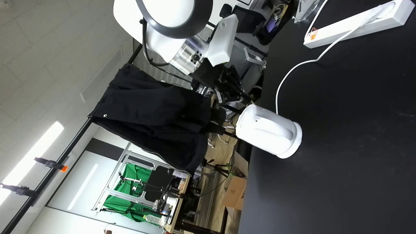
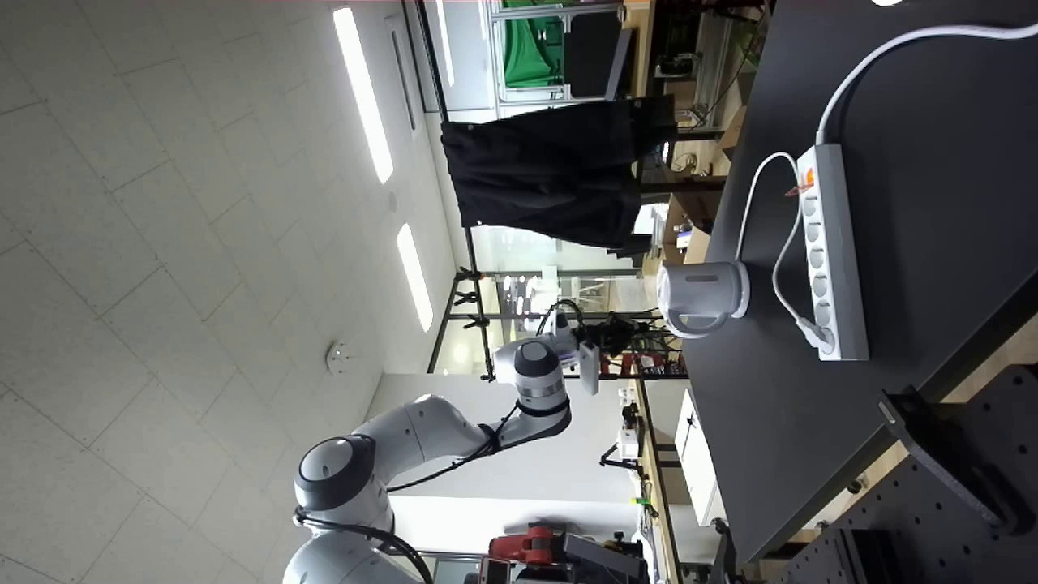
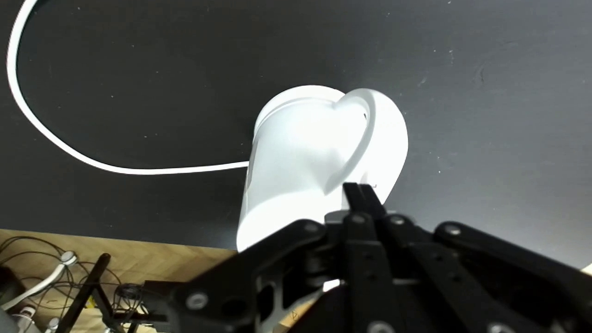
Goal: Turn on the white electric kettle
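Note:
The white electric kettle (image 1: pixel 265 131) stands on the black table in both exterior views, which appear turned on their side; it also shows in an exterior view (image 2: pixel 704 285). Its handle and body fill the middle of the wrist view (image 3: pixel 291 143). A thin white cord (image 3: pixel 134 171) runs from its base. My gripper (image 3: pixel 360 186) is shut with its two black fingers together and nothing between them. The fingertips overlap the kettle near the handle's upper end and hide part of its top. In an exterior view, my gripper (image 1: pixel 249 97) is close by the kettle's top. I cannot tell whether they touch.
A long white power strip (image 1: pixel 351 26) lies on the table, with the kettle's plug in its end socket; it also shows in an exterior view (image 2: pixel 842 251). A thicker white cable (image 2: pixel 916 36) leaves the strip. The table's edge (image 3: pixel 115 238) is close to the kettle.

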Controlling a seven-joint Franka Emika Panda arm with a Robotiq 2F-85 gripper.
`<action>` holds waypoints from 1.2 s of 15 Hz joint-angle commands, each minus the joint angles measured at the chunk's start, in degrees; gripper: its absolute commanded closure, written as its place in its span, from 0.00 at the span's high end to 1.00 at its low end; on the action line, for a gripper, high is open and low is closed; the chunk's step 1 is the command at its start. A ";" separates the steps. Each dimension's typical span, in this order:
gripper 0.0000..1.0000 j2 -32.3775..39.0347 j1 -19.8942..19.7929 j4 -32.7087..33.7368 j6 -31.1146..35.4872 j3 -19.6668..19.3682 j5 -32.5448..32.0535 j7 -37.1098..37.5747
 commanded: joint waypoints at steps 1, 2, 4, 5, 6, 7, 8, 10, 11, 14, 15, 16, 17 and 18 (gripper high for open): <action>0.00 3.82 0.34 3.88 1.90 0.32 3.63 2.02; 0.00 4.64 0.27 4.49 2.47 0.52 4.85 1.70; 0.00 6.27 0.30 5.69 2.98 0.83 6.69 1.12; 0.00 6.98 0.38 6.24 3.21 0.89 7.37 0.99; 0.00 7.63 0.55 6.80 3.27 0.83 7.87 0.89; 0.00 8.19 0.69 7.32 3.37 0.78 8.16 0.81; 0.00 8.72 0.67 7.71 3.69 0.91 8.63 0.65; 0.00 9.63 1.09 8.48 4.24 0.53 8.81 0.68; 0.00 9.98 1.28 8.72 4.62 0.37 8.95 0.68; 0.00 10.89 1.48 9.54 4.91 0.32 9.37 0.46; 0.00 11.12 1.53 9.72 4.93 0.28 9.42 0.46; 0.00 11.41 1.61 9.95 4.86 0.16 9.42 0.48; 0.00 11.69 1.64 10.22 4.69 0.06 9.43 0.50; 0.00 11.89 1.59 10.40 4.69 0.01 9.48 0.51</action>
